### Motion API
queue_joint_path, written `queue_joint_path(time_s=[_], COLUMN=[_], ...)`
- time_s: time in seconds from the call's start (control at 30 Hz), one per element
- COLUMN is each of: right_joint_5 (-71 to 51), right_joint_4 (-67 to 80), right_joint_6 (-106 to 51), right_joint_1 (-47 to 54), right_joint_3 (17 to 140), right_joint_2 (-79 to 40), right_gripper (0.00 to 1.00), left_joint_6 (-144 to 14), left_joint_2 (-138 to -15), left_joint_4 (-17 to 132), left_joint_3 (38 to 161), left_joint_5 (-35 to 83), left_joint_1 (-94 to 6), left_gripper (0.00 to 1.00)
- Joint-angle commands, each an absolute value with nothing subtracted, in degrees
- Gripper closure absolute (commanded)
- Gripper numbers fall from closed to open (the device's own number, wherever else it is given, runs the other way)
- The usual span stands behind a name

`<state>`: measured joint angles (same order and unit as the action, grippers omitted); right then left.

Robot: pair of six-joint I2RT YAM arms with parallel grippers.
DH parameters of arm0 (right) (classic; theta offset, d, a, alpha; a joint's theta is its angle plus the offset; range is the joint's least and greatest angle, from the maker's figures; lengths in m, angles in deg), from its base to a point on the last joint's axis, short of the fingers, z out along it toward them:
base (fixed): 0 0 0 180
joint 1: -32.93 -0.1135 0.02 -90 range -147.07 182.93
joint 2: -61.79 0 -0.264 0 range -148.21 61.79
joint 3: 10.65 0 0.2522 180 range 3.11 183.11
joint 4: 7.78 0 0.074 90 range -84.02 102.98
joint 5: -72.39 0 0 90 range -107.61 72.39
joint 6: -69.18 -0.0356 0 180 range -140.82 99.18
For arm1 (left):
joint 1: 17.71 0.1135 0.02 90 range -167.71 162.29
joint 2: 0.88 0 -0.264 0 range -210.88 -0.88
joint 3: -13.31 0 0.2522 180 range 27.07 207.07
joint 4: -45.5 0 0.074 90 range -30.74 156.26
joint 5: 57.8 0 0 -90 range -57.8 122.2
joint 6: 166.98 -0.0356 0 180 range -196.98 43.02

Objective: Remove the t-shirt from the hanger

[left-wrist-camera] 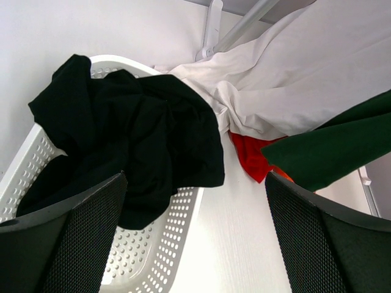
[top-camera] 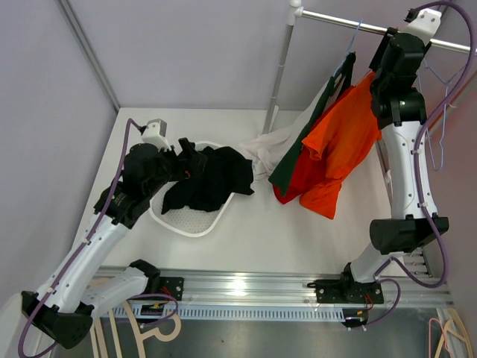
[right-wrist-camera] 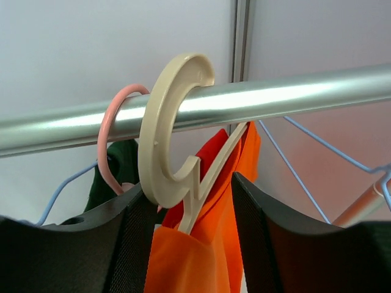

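Right gripper (right-wrist-camera: 189,198) jaws apart, straddling neck of cream hanger (right-wrist-camera: 164,140) mid-frame in wrist view; hanger hooked on the rail (right-wrist-camera: 305,94), orange t-shirt (right-wrist-camera: 211,259) on it at bottom centre. Left gripper (left-wrist-camera: 195,183) spread wide over black garment (left-wrist-camera: 140,128) in white basket (left-wrist-camera: 174,235), left of frame

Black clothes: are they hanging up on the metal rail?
No, the black clothes lie crumpled in the white perforated basket, spilling over its rim.

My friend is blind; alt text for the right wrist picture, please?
A cream hanger hooks over a metal rail, holding an orange t-shirt, its neck inside the open right gripper. A pink hook hangs beside it.
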<state>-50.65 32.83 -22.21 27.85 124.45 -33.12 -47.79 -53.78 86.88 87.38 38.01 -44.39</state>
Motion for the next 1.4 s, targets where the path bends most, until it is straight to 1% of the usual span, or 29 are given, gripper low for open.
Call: queue_joint_path(time_s=[0.0,0.1,0.2,0.27,0.3,0.33,0.37,0.43,0.47,0.6,1.0,1.1,1.2,1.37], right_joint_5=[-52.4,-53.3,-54.3,-54.8,-54.9,-54.9,-55.0,-55.6,-55.8,-55.8,-51.8,-49.7,-50.3,-51.6], right_joint_4=[28.2,27.0,26.2,25.8,25.7,25.6,25.7,25.5,25.5,27.0,28.4,28.7,30.1,36.6], right_joint_6=[-21.1,-21.1,-20.6,-19.3,-19.2,-19.2,-19.2,-19.0,-18.9,-18.4,-17.5,-17.0,-16.7,-20.4], right_joint_1=[27.6,27.6,27.6,27.6,27.6,27.6,27.6,27.6,27.6,27.6,27.3,26.8,26.0,24.6], right_joint_3=[126.3,126.4,126.5,126.6,126.6,126.6,126.6,126.6,126.9,128.6,129.1,129.3,129.4,127.9], right_joint_2=[-34.9,-36.0,-37.4,-38.0,-38.3,-38.4,-38.3,-38.2,-38.2,-37.9,-28.7,-26.6,-25.1,-21.1], right_gripper=[0.47,0.49,0.45,0.48,0.58,0.65,0.76,0.86,1.00,1.00,1.00,1.00,1.00,1.00], left_joint_6=[-49.6,-49.6,-49.8,-49.8,-49.8,-49.8,-49.9,-49.8,-49.9,-49.8,-49.2,-49.4,-49.9,-53.4], left_joint_2=[-52.9,-53.3,-54.0,-54.2,-54.3,-54.5,-54.6,-54.8,-54.9,-54.9,-53.0,-53.5,-53.1,-53.1], left_joint_4=[85.7,85.6,85.6,85.6,85.5,85.5,85.3,85.3,85.2,85.2,86.1,87.6,87.7,86.9], left_joint_3=[86.8,86.9,87.0,86.9,86.9,86.7,86.8,86.7,86.7,86.4,86.9,89.6,91.0,94.5], left_joint_5=[37.5,37.4,37.1,36.9,36.9,36.9,36.7,36.3,36.2,36.1,35.6,35.9,36.9,42.0], left_joint_1=[-44.8,-44.8,-44.8,-44.8,-44.7,-44.7,-44.7,-44.7,-44.7,-44.8,-45.1,-45.8,-47.6,-55.4], left_gripper=[0.01,0.01,0.01,0.00,0.01,0.00,0.01,0.00,0.01,0.01,0.01,0.01,0.01,0.01])
